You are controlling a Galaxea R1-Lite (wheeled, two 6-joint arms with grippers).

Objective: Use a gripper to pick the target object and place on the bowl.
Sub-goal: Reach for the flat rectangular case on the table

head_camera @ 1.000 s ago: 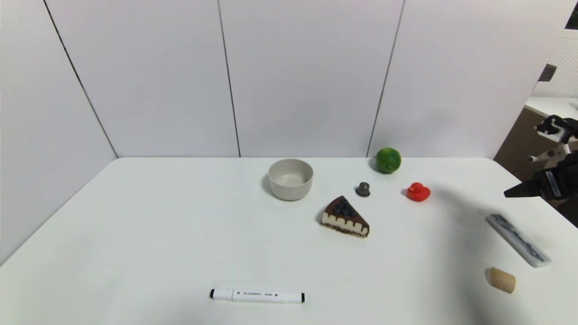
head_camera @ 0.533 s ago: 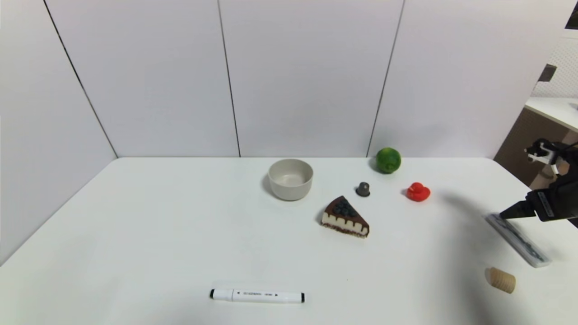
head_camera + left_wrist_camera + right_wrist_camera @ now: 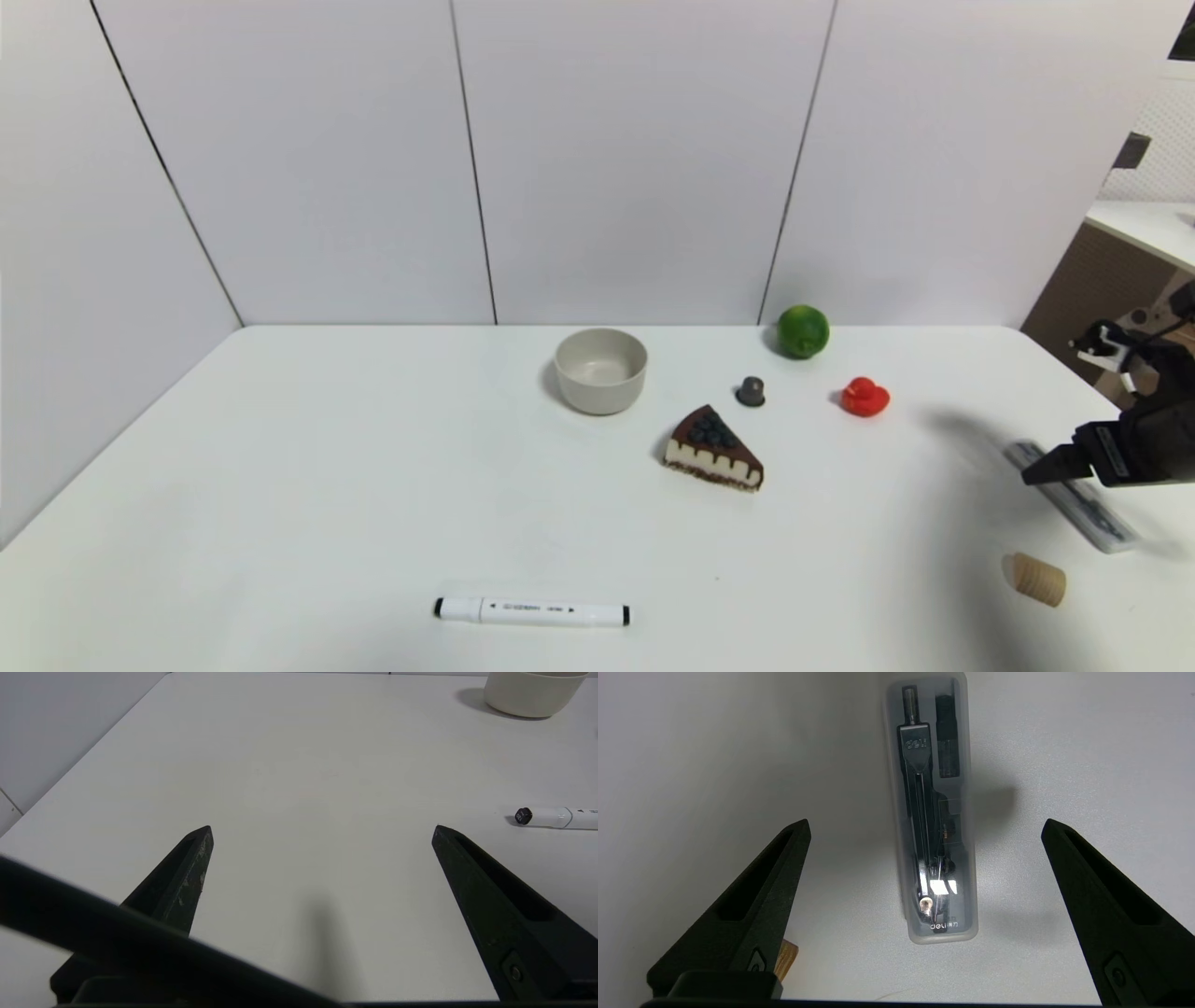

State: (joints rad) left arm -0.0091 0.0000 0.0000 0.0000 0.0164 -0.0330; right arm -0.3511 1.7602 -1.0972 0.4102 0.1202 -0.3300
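The translucent grey case (image 3: 1083, 509) with a dark compass inside lies flat at the table's right edge. It shows lengthwise in the right wrist view (image 3: 931, 812). My right gripper (image 3: 1032, 474) hangs open just above the case. Its two black fingers stand wide apart on either side of it (image 3: 924, 828), touching nothing. The beige-grey bowl (image 3: 600, 370) stands empty far off at the back centre, and also shows in the left wrist view (image 3: 532, 693). My left gripper (image 3: 322, 830) is open and empty over bare table at the left.
A white marker with black ends (image 3: 531, 611) lies near the front. A cake slice (image 3: 714, 451), a small grey cap (image 3: 750, 391), a red duck (image 3: 864, 397) and a green lime (image 3: 803, 331) sit between bowl and case. A cork (image 3: 1038, 579) lies just in front of the case.
My right gripper has come down and a little forward, from above the table's right edge to just over the case. Nothing else has moved.
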